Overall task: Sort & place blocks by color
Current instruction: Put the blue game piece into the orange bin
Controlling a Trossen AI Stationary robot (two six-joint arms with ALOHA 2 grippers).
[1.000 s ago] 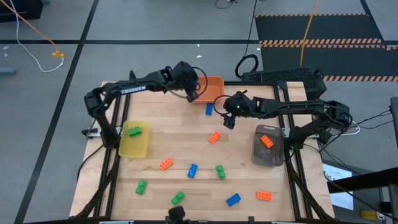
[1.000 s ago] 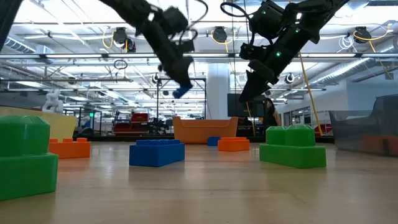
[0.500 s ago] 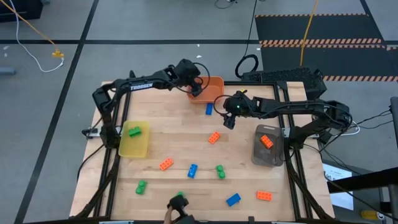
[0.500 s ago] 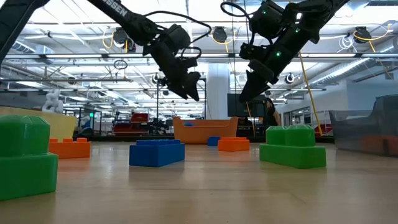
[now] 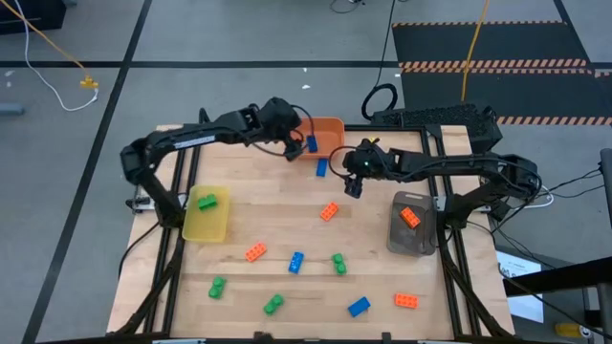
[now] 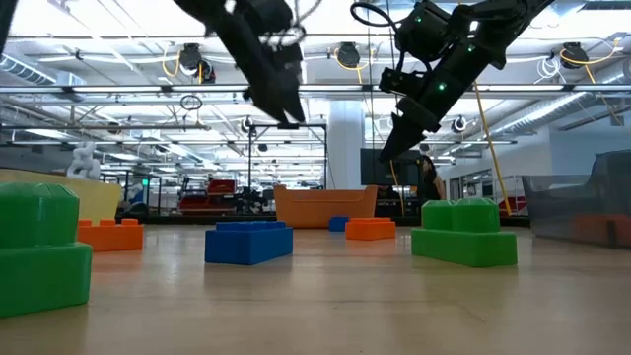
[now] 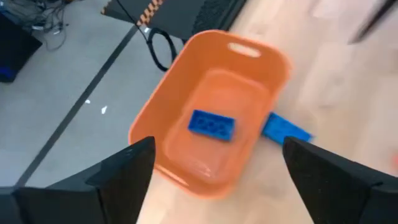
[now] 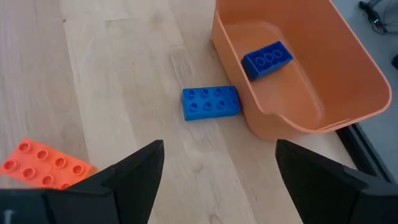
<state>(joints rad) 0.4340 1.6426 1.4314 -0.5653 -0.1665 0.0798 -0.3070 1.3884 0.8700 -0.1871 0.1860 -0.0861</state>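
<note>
Your left gripper (image 5: 293, 145) has its fingers spread above the orange bin (image 7: 186, 155) at the tabletop's far edge, where a blue block (image 7: 212, 124) lies; right gripper (image 5: 352, 184) nearby, fingers spread too.

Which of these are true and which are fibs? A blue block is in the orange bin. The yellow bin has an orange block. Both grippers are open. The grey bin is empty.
1. A blue block lies in the orange bin. True.
2. The yellow bin holds an orange block. False: it holds a green block.
3. The left gripper and the right gripper are open and hold nothing. True.
4. The grey bin is empty. False: an orange block lies in it.
</note>
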